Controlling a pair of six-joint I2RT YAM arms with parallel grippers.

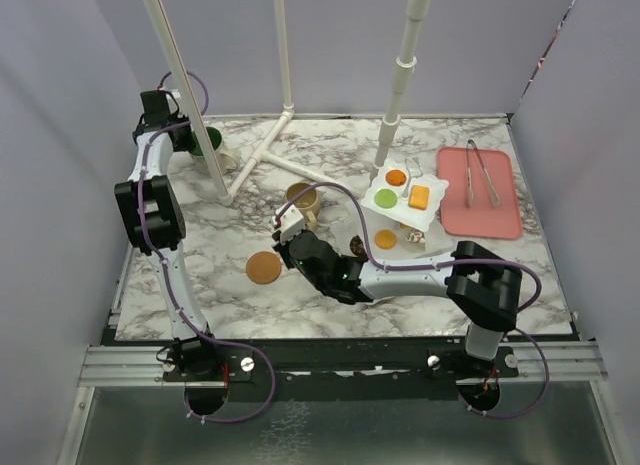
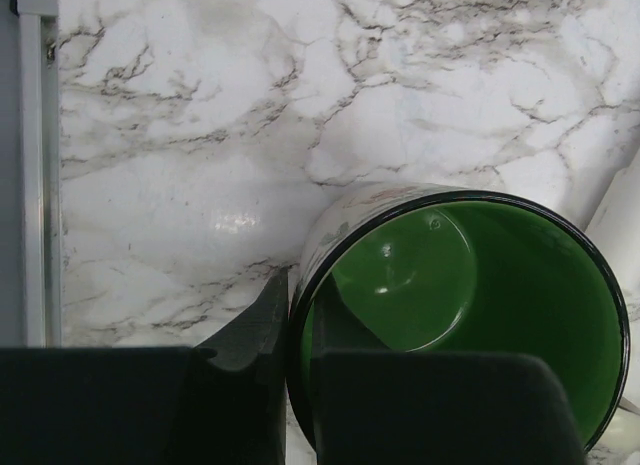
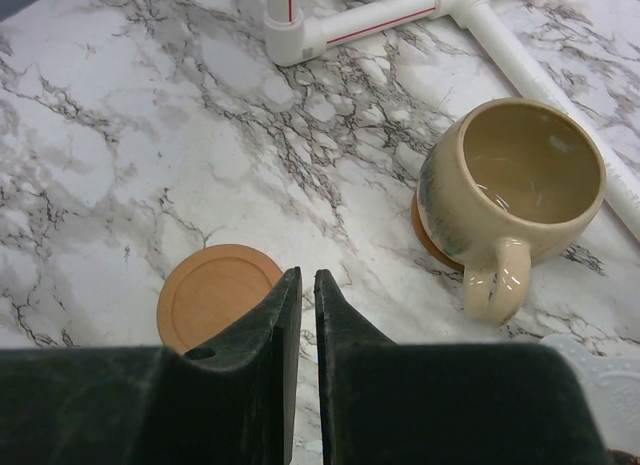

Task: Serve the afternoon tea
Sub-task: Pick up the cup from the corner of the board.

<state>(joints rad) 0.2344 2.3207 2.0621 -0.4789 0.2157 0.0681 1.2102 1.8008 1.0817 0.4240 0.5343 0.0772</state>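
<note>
Two mugs stand on the marble tabletop (image 1: 225, 303), and each of my tools is close to one. The left tool (image 2: 300, 330) is clamped on the green-lined mug (image 2: 470, 285) at the far left of the tabletop: one finger (image 2: 250, 330) sits outside the wall and the other is inside the cup, with the rim pinched between them. The mug stands upright beside a white PVC pipe frame (image 1: 262, 157).

The right tool (image 3: 307, 285) is closed to a thin slit and holds nothing. It hangs over bare marble. A round wooden coaster (image 3: 220, 297) lies just to one side of its tips, and the tan mug (image 3: 515, 175) stands a little further off on the other side. That mug is upright, its handle turned towards the wrist camera, and it rests on a second coaster (image 3: 425, 235) whose edge shows beneath it.

From above, the white tiered stand (image 1: 405, 215) is right of centre. Its top plate carries an orange donut (image 1: 396, 177), a green round pastry (image 1: 384, 198) and an orange-yellow block (image 1: 419, 196). Another orange pastry (image 1: 386, 239) sits on a lower plate. I cannot make out every tier. Just right of the stand, a pink tray (image 1: 500, 225) holds metal tongs (image 1: 482, 175).
</note>
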